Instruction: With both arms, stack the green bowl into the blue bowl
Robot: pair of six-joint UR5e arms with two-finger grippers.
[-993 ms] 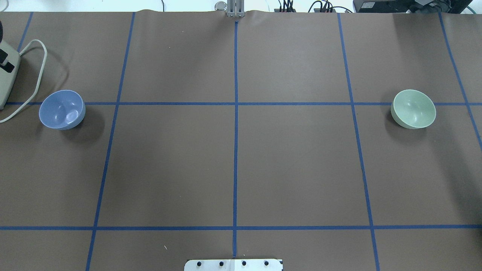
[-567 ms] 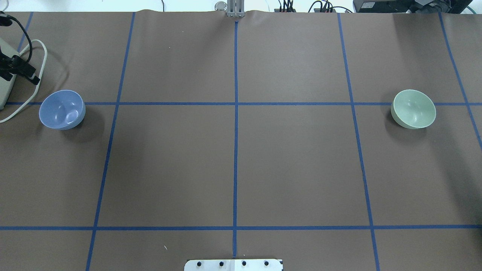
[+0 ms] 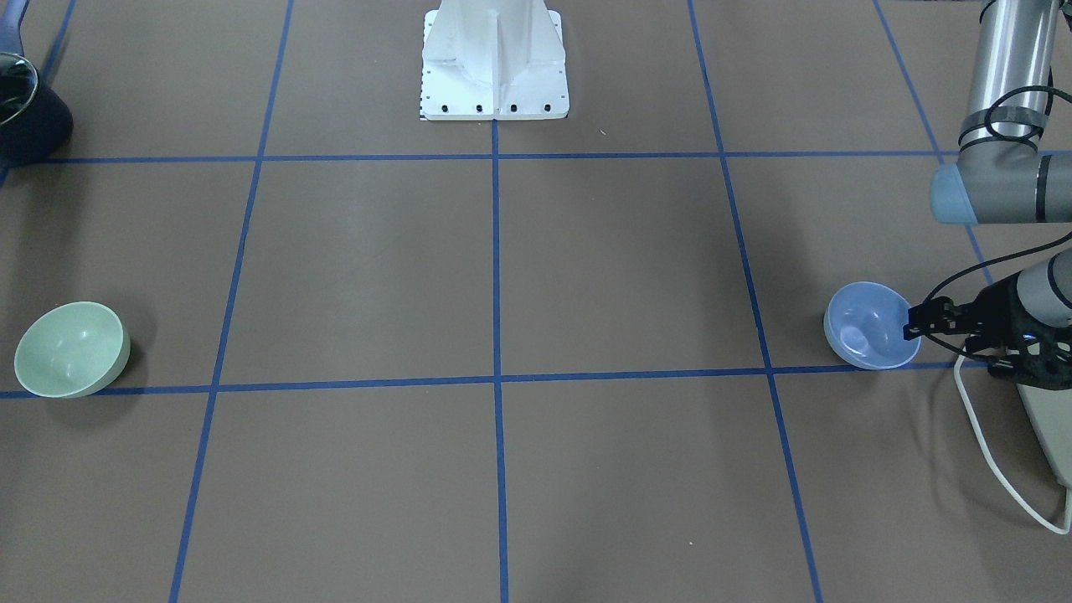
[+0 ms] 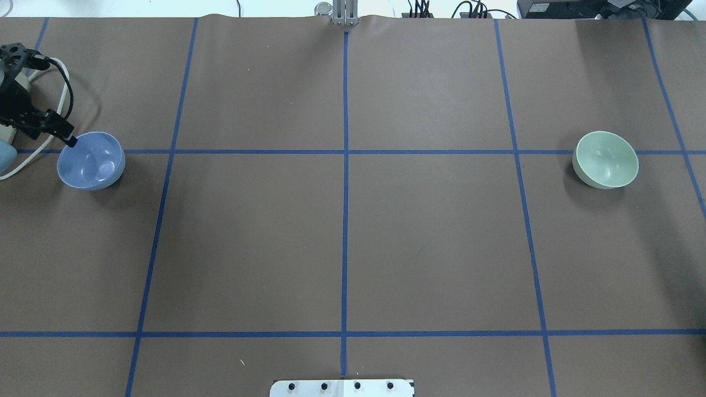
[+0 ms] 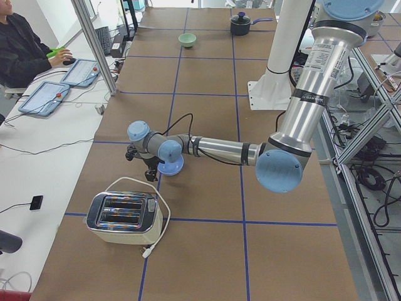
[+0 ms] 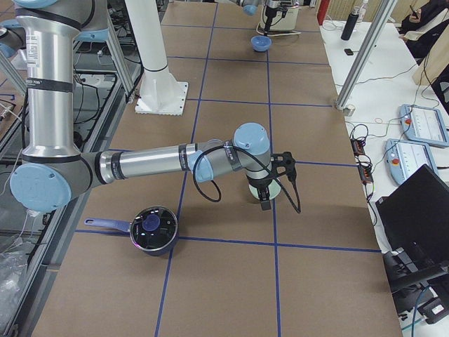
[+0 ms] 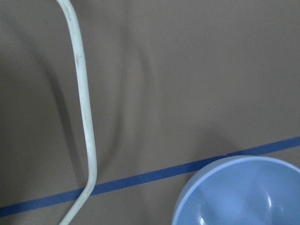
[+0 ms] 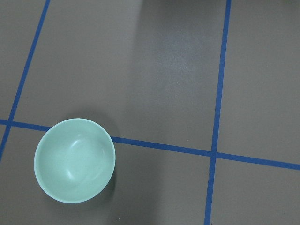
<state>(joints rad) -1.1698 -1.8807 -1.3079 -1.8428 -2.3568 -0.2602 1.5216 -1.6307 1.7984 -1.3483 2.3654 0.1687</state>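
Observation:
The blue bowl (image 4: 91,161) stands upright at the table's left, and the green bowl (image 4: 605,160) stands upright at the far right. My left gripper (image 4: 69,140) reaches in from the left edge. Its black fingertips sit at the blue bowl's far-left rim and look parted in the front view (image 3: 914,323). The left wrist view shows only part of the blue bowl's rim (image 7: 239,192). My right gripper (image 6: 266,200) shows only in the exterior right view, so I cannot tell whether it is open or closed. The right wrist view shows the green bowl (image 8: 75,160) at lower left.
A toaster (image 5: 122,217) with a white cable (image 7: 82,117) stands just left of the blue bowl. A dark lidded pot (image 6: 151,229) sits near the robot's side on the right. The white pedestal (image 3: 494,59) is at the middle of the table's near edge. An operator (image 5: 25,50) sits beyond the far edge.
My left gripper has come in from the left edge and moved right, up to the blue bowl's rim. Neither bowl has moved.

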